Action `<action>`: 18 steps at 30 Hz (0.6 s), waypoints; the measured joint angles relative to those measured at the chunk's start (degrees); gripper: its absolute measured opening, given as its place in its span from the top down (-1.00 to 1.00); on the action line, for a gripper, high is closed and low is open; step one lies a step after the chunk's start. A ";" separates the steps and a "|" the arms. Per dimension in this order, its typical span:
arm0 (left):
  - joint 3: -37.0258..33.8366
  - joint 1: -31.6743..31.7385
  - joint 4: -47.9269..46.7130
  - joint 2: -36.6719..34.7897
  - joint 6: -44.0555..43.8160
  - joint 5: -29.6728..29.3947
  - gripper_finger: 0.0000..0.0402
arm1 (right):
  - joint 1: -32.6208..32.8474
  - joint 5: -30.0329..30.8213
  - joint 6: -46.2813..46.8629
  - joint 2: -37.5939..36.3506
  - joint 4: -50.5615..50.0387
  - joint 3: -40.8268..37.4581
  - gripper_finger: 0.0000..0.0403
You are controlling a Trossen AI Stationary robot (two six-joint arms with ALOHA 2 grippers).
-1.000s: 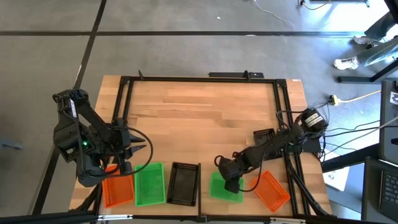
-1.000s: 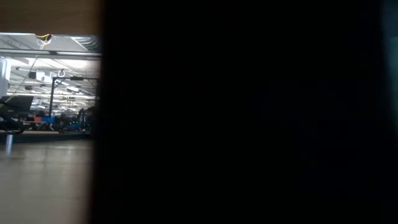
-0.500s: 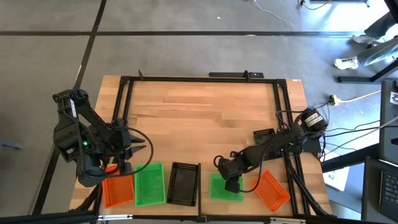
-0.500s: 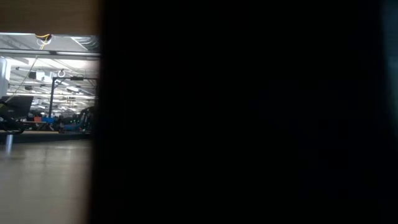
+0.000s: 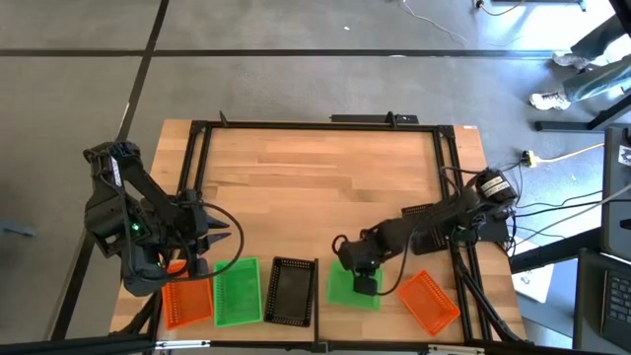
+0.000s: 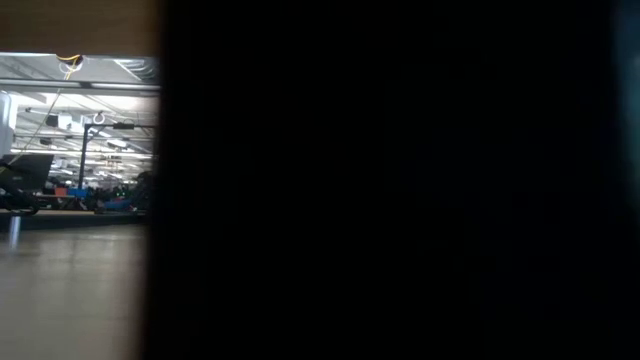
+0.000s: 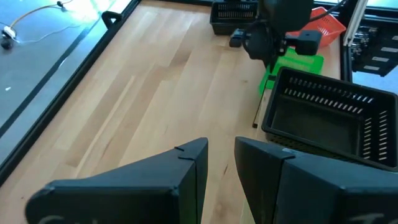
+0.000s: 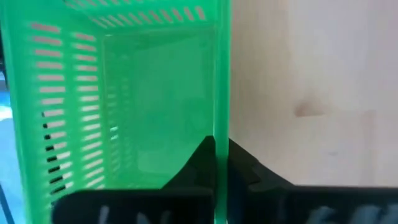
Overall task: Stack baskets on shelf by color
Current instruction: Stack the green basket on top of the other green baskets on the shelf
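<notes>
In the high view a row of baskets lies along the table's near edge: orange (image 5: 187, 302), green (image 5: 238, 291), black (image 5: 291, 292), a second green basket (image 5: 347, 288) and an orange one (image 5: 430, 301). Another black basket (image 5: 419, 213) sits near the right edge. My right gripper (image 5: 359, 276) is shut on the second green basket (image 8: 124, 93). My left gripper (image 5: 219, 237) hovers open over bare wood behind the left baskets, touching nothing (image 7: 221, 155). I cannot tell the shelf board from the tabletop. My right gripper pinches the long side wall (image 8: 222, 93) of the green basket, one finger (image 8: 198, 158) inside the basket and the other outside it. The fingers come from above, pointing down. Whether the basket's bottom rests on the wood, I cannot tell.
A black metal frame (image 5: 315, 124) runs round the table. Bare wood (image 5: 315, 187) fills the middle and far part. A thin dark strip (image 7: 255, 116) stands beside the black basket (image 7: 323, 118). The low view is mostly blocked by something dark.
My right gripper has moved a little toward the table's left and far edges, carrying the green basket with it. The basket now stands closer to the black one in the row. The left arm has kept still.
</notes>
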 joint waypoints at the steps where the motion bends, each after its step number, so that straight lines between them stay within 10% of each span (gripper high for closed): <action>1: 0.00 -0.01 -0.01 0.00 0.00 0.00 0.65 | -0.40 0.05 -1.02 0.00 -2.08 1.44 0.99; 18: 0.00 -0.01 -0.01 0.00 0.04 -0.15 0.65 | -4.80 18.65 -5.17 0.00 -43.98 26.95 1.00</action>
